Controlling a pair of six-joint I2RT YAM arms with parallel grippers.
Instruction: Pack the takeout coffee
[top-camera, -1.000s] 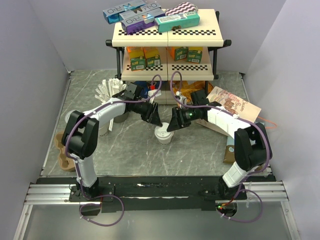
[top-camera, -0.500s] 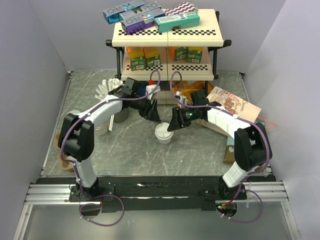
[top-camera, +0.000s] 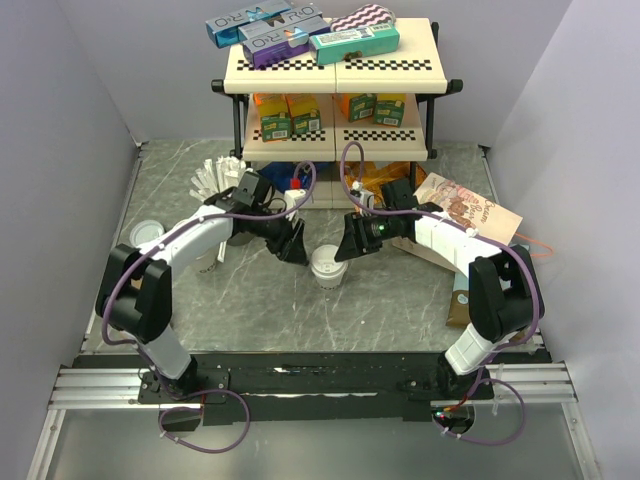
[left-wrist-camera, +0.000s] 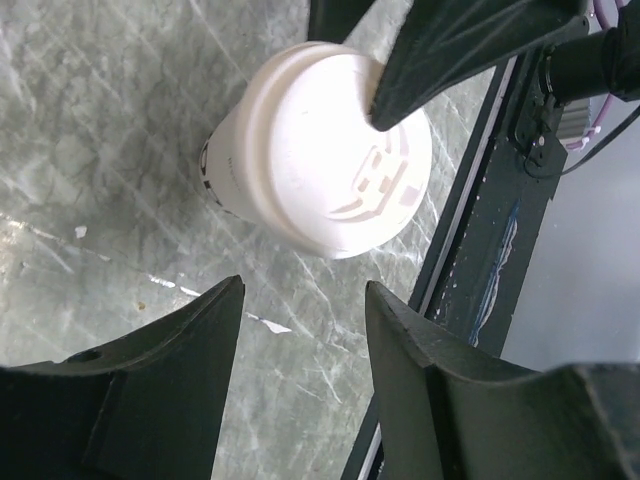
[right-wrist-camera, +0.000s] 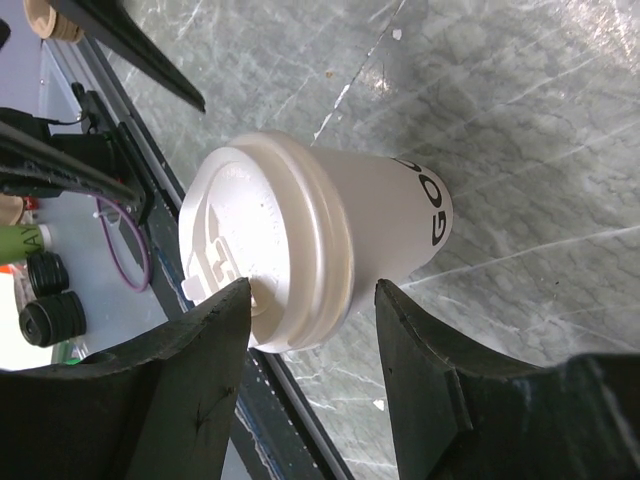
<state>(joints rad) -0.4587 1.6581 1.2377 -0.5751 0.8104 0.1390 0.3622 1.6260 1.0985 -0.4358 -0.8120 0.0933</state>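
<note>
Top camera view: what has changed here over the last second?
The left end effector backed off to the left, away from the lidded takeout coffee, and its arm swung left with it. It holds nothing. The takeout coffee and the right end effector beside it stayed put.

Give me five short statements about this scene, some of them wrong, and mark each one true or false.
1. The coffee cup stands upright on the table. True.
2. The coffee cup has no lid. False: a white lid sits on it.
3. The left jaws are shut on the coffee cup. False: they stand open, apart from it.
4. Boxes lie on the top shelf. True.
5. The cup of white sticks stands to the right of the coffee cup. False: it stands to the left of it, on the left arm's side.
</note>
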